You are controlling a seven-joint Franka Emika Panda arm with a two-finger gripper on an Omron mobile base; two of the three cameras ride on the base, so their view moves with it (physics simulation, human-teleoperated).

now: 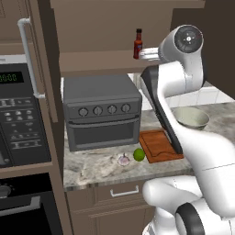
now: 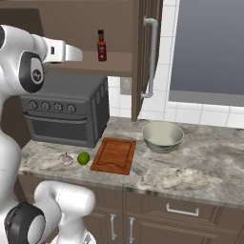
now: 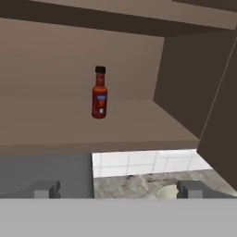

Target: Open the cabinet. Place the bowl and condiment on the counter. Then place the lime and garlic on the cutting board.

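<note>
Hand view showed the condiment upright on the cabinet shelf, well ahead of the wide, empty jaws. Likely light, rigid, slick glass; its broader body looked the safest hold.

microwave display: green digits, seemingly "0:00" or "00:00", too small to be sure
microwave keypad: rows of pale button markings, none readable
condiment: small blue-and-white label patch on the red bottle, lettering blurred, no brand to make out
toaster oven: four round knobs, no legible marks around them
</note>
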